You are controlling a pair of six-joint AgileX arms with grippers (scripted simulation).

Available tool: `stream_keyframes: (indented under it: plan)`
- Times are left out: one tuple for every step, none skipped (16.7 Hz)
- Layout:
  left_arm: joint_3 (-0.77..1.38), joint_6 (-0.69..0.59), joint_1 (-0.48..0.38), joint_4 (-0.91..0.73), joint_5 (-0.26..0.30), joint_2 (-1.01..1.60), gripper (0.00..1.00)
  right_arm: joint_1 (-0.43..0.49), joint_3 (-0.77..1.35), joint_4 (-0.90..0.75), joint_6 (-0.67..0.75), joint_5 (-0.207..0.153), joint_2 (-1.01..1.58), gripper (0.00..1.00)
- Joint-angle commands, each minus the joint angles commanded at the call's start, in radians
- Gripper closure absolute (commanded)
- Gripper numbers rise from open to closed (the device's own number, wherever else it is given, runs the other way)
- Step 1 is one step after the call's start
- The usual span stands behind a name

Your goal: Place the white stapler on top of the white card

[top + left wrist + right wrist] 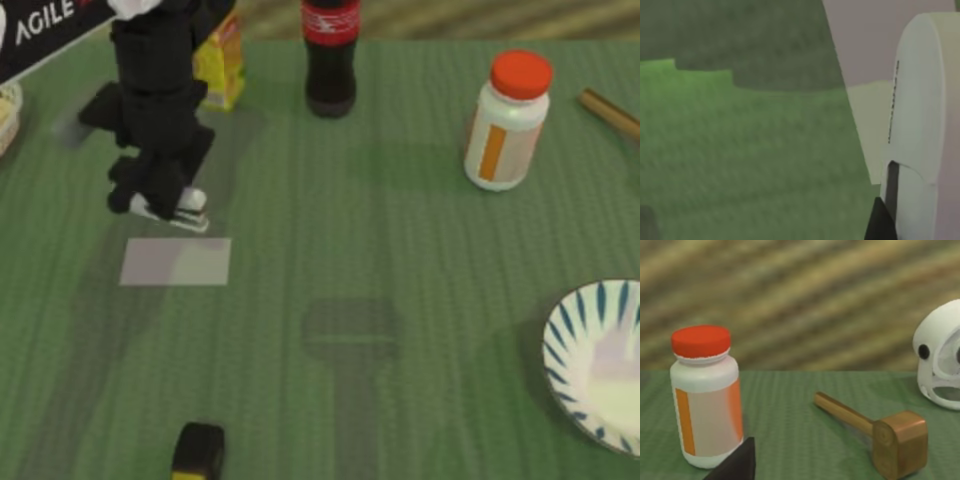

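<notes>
Along the right edge of my left wrist view, the white stapler (925, 130) sits clamped in my left end effector (170, 205); I should ease toward 6 o'clock, centring over the white card (175, 262) before lowering.

table (400, 250): green, finely ribbed
stapler (190, 207): white, with a dark slot
card (175, 262): plain pale grey-white
arm (155, 100): black
pill bottle (507, 120): white, red cap, orange stripe
soda bottle (330, 55): dark, red label
plate (597, 365): white, blue stripes at the rim
mallet (875, 432): brown, probably wood
box (222, 65): yellow, seemingly with red print
</notes>
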Motion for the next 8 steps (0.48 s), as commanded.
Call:
stream_keyframes:
  plan:
    - [-0.006,-0.071,0.009,0.019,0.01,-0.012,1.0,0.0,0.0,0.0,0.0,0.0,0.0,0.0]
    - [-0.01,-0.132,0.017,0.036,0.02,-0.023,1.0,0.0,0.0,0.0,0.0,0.0,0.0,0.0]
    - [-0.014,-0.184,0.024,0.052,0.029,-0.032,1.0,0.0,0.0,0.0,0.0,0.0,0.0,0.0]
    - [-0.017,-0.224,0.03,0.065,0.036,-0.04,1.0,0.0,0.0,0.0,0.0,0.0,0.0,0.0]
    - [-0.019,-0.252,0.034,0.074,0.041,-0.046,1.0,0.0,0.0,0.0,0.0,0.0,0.0,0.0]
    - [-0.02,-0.27,0.037,0.081,0.045,-0.049,1.0,0.0,0.0,0.0,0.0,0.0,0.0,0.0]
    - [-0.021,-0.279,0.038,0.083,0.046,-0.051,1.0,0.0,0.0,0.0,0.0,0.0,0.0,0.0]
    - [-0.021,-0.279,0.038,0.083,0.046,-0.051,1.0,0.0,0.0,0.0,0.0,0.0,0.0,0.0]
